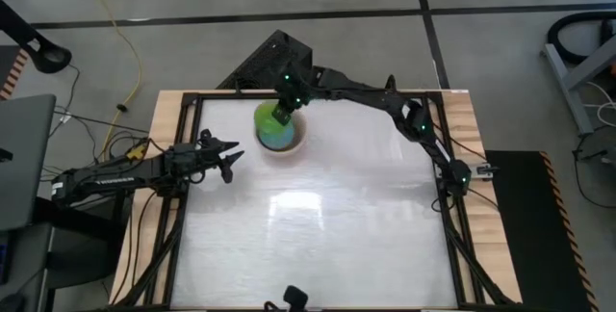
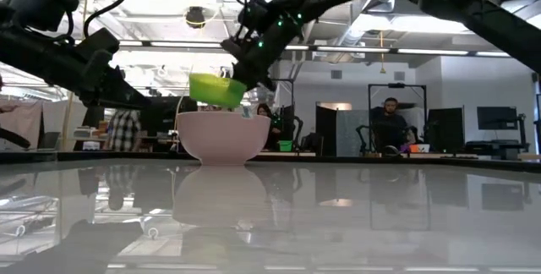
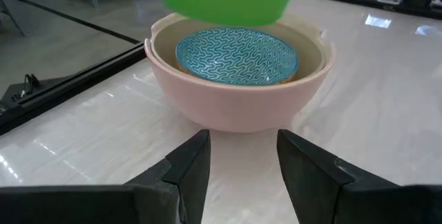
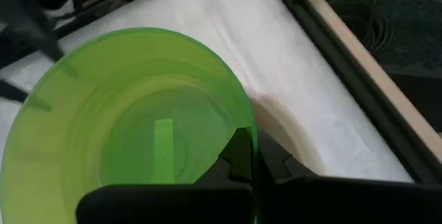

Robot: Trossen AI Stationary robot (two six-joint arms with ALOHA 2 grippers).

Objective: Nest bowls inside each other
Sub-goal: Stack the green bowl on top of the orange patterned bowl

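Observation:
A pale pink bowl (image 1: 289, 144) (image 3: 235, 110) stands on its base at the table's far middle. Nested inside it are a grey-beige bowl, of which only the rim (image 3: 312, 50) shows, and a patterned light blue bowl (image 3: 235, 54) (image 1: 280, 137). A bright green bowl (image 2: 215, 90) (image 1: 266, 119) (image 4: 131, 127) hangs tilted just above this stack, with my right gripper (image 1: 282, 113) (image 4: 254, 156) shut on it. My left gripper (image 1: 229, 158) (image 3: 242, 162) waits open at the table's left, pointing at the pink bowl, with nothing between its fingers. My right gripper pinches the green bowl's rim (image 4: 250, 135) through its wall, one finger (image 4: 235, 156) inside the bowl and one (image 4: 280, 163) outside. The fingers come slanting down from the table's far right side. The bowl hangs tilted, lifted clear above the stacked bowls.
The white tabletop is ringed by a black frame (image 1: 450, 206) with wooden edges (image 1: 474, 119). A small black device (image 1: 292, 298) sits at the near edge. People (image 2: 390, 122) stand in the room behind the table.

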